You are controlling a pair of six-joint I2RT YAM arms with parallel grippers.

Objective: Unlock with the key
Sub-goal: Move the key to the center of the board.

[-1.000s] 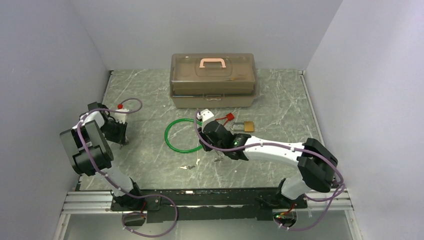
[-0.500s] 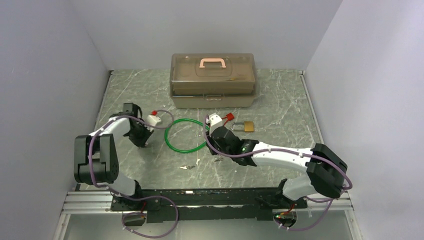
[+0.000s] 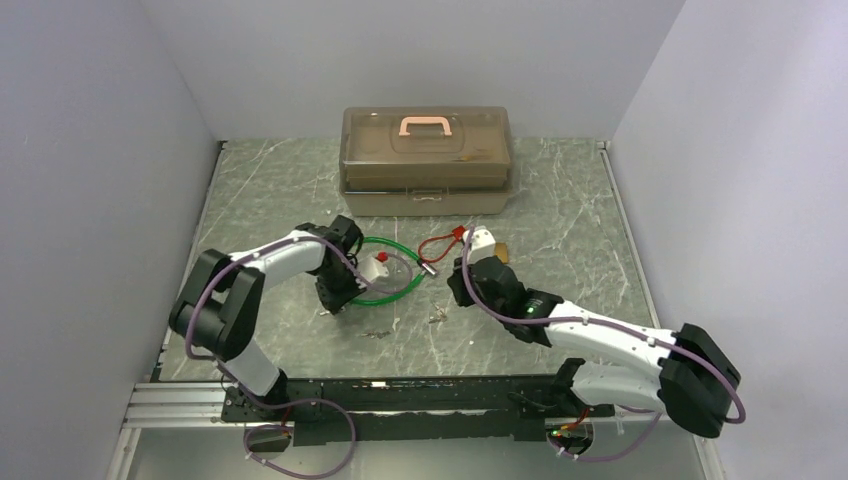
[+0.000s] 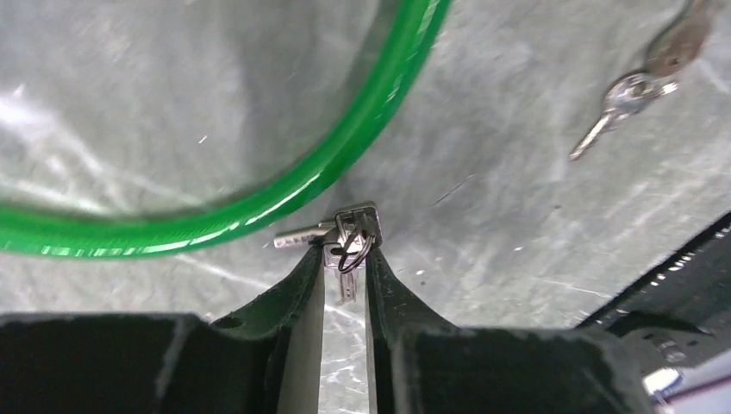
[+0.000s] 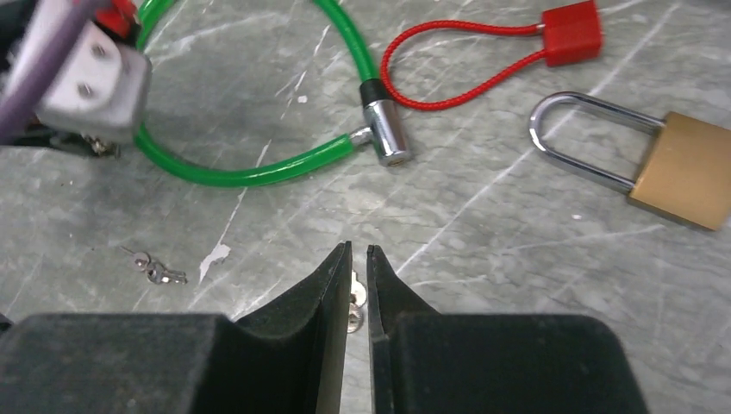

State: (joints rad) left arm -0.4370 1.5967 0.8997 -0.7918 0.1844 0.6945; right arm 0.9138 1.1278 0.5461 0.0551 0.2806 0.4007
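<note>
My left gripper [image 4: 346, 250] [image 3: 335, 298] hangs just over the table at the near edge of the green cable loop [image 4: 259, 203]. It is shut on a small bunch of silver keys [image 4: 349, 243] on a ring, one blade hanging between the fingers. My right gripper [image 5: 359, 248] [image 3: 452, 292] points at the table in front of the brass padlock [image 5: 681, 172] [image 3: 499, 250]. Its fingers stand almost together, with a tiny silver key [image 5: 354, 297] on the table beyond the slit between them. The padlock lies flat with its shackle closed.
Another small key set [image 5: 155, 272] [image 3: 375, 333] lies loose on the table between the arms. The cable's metal tip [image 5: 385, 131] and a red tag on red wire [image 5: 571, 33] lie beside the padlock. A closed brown toolbox [image 3: 427, 160] stands at the back.
My left arm has swung from the far left in to the green loop, jaws unchanged. My right gripper has narrowed and its wrist has shifted right, towards the padlock.
</note>
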